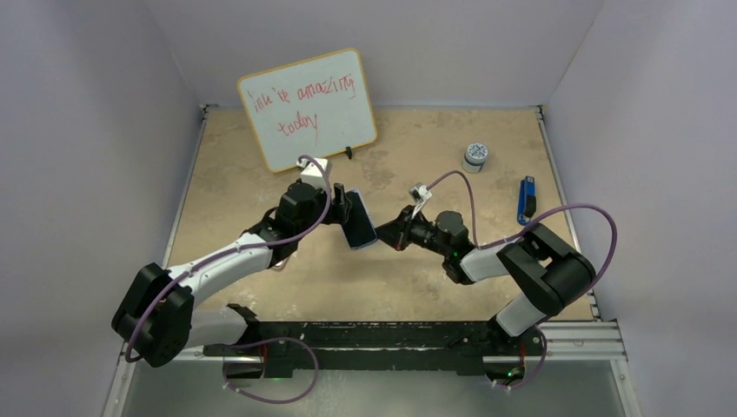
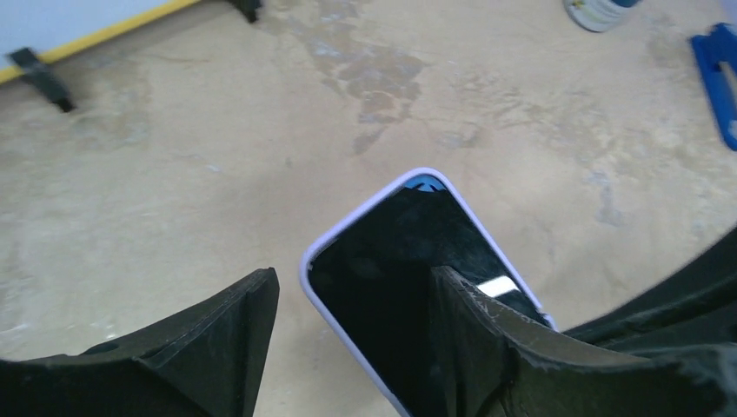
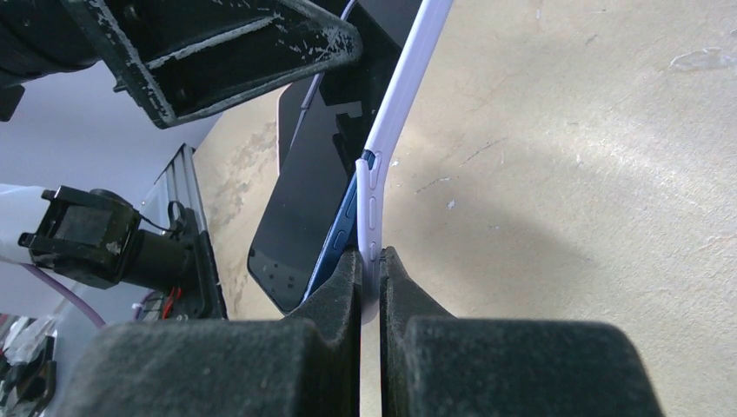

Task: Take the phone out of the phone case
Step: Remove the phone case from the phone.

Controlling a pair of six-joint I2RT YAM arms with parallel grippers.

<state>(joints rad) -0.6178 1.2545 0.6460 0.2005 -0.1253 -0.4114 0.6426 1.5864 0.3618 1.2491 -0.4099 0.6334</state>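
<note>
A dark-screened blue phone (image 1: pixel 358 221) in a lilac case (image 1: pixel 366 244) is held up off the tan table between my two arms. My right gripper (image 1: pixel 385 233) is shut on the case's side wall. In the right wrist view the pads (image 3: pixel 335 295) pinch the lilac case (image 3: pixel 400 95), and the phone's blue edge (image 3: pixel 343 221) stands away from it to the left. My left gripper (image 1: pixel 341 208) is open around the phone's top. In the left wrist view the phone (image 2: pixel 391 261) lies between the gripper's (image 2: pixel 355 274) fingers: the right finger overlaps the screen, the left one is apart from the case rim (image 2: pixel 361 208).
A whiteboard (image 1: pixel 308 109) with red writing stands at the back left. A small round tin (image 1: pixel 474 155) and a blue tool (image 1: pixel 527 200) lie at the back right; the tool also shows in the left wrist view (image 2: pixel 717 78). Grey walls enclose the table.
</note>
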